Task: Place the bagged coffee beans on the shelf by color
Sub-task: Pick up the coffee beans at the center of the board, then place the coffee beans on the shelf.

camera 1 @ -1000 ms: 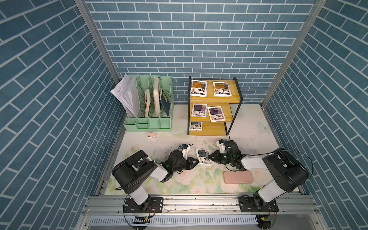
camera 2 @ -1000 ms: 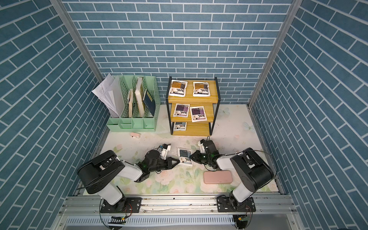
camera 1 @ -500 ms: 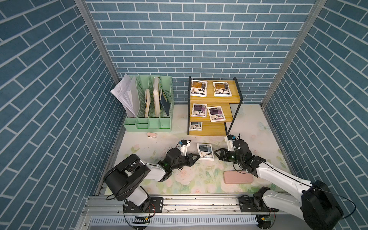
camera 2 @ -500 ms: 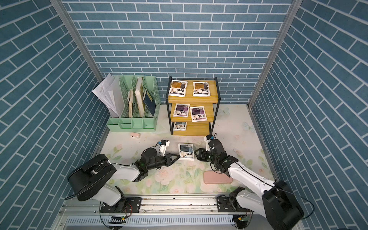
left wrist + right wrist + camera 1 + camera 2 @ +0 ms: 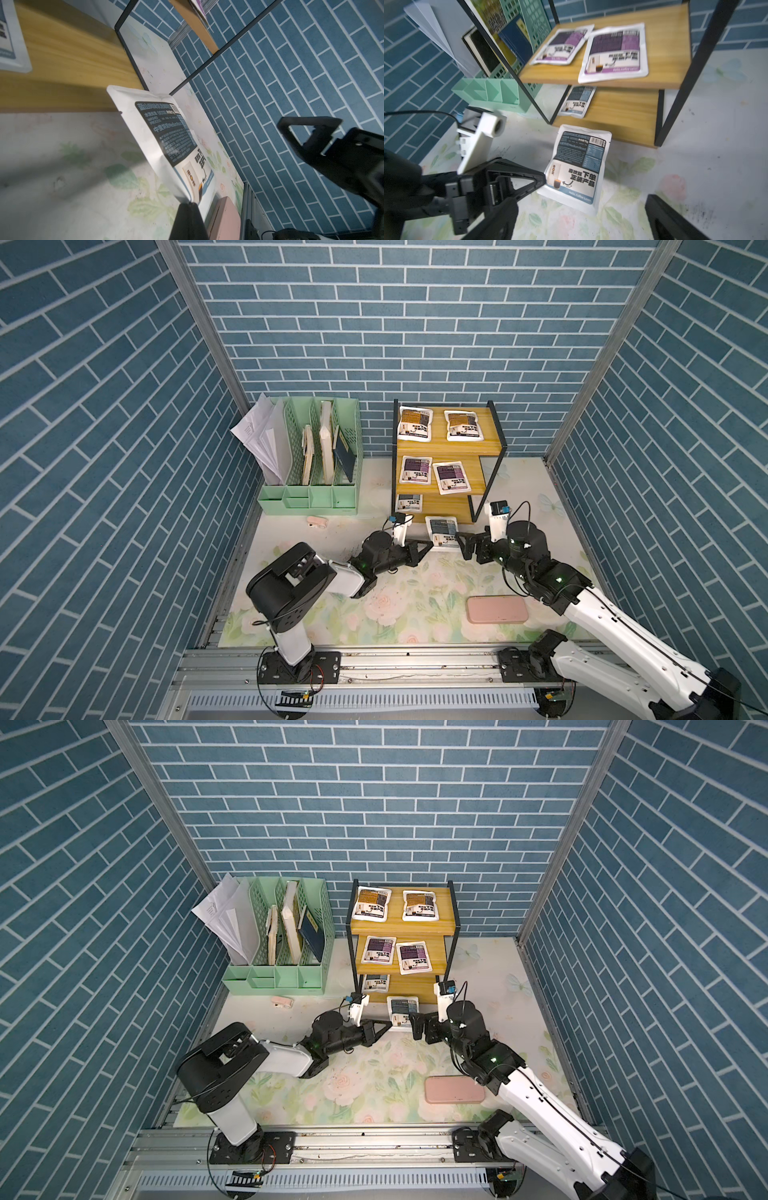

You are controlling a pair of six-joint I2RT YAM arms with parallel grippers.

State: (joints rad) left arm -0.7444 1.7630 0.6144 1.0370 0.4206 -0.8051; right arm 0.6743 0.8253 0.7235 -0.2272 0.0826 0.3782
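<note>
The left gripper (image 5: 429, 545) has its fingers pinched together on the near corner of a grey-blue coffee pouch (image 5: 443, 531). The pouch tilts up from the flowered mat (image 5: 407, 597), and its far edge is at the front of the shelf's (image 5: 449, 447) lowest board. Whether it touches the board cannot be told. The right gripper (image 5: 465, 546) sits just beside the pouch's other side with its fingers spread wide and nothing between them. On the shelf, two orange-brown pouches (image 5: 415, 424) lie side by side on the top board and two purple pouches (image 5: 452, 477) on the middle one. Another grey-blue pouch (image 5: 409, 502) lies at the left end of the lowest board. A pink case (image 5: 496, 610) lies on the mat near the right arm, and a green file organizer (image 5: 309, 497) stands left of the shelf.
</note>
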